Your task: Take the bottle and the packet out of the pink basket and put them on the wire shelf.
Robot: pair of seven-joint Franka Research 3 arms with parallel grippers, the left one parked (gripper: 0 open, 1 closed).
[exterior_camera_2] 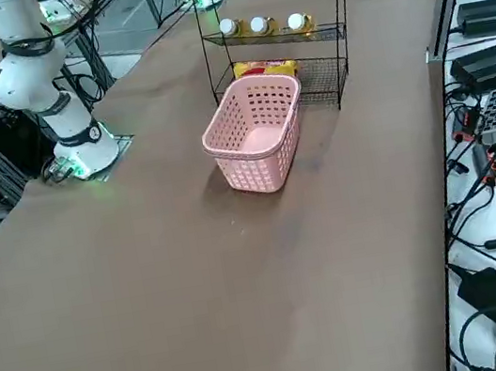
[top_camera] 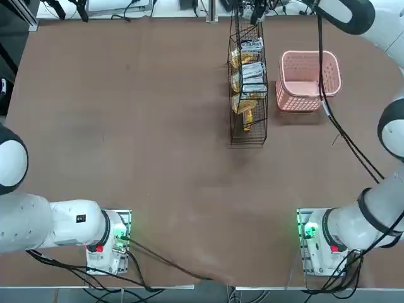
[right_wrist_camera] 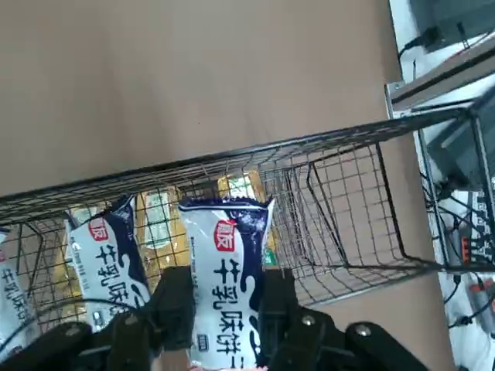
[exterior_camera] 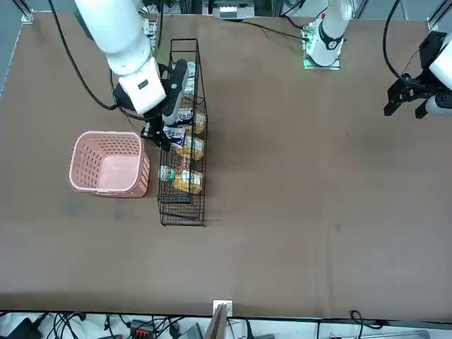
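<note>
My right gripper (right_wrist_camera: 227,309) is shut on the packet (right_wrist_camera: 228,259), a white packet with dark print, gripping it by one end. It holds the packet over the top tier of the black wire shelf (right_wrist_camera: 348,224), beside a like packet (right_wrist_camera: 104,259) that lies there. From the front, the gripper (exterior_camera: 166,134) is at the shelf (exterior_camera: 183,212), on its basket side. The pink basket (exterior_camera: 106,134) stands right beside the shelf, and its inside (exterior_camera_2: 255,141) looks empty. Three amber bottles with white caps (exterior_camera_2: 259,24) lie on a middle tier.
More white and yellow packets (top_camera: 249,72) fill the shelf's tiers. A yellow packet (exterior_camera_2: 262,71) lies on the lowest tier behind the basket. Cables and equipment (exterior_camera_2: 487,22) line the table's edge opposite the robot.
</note>
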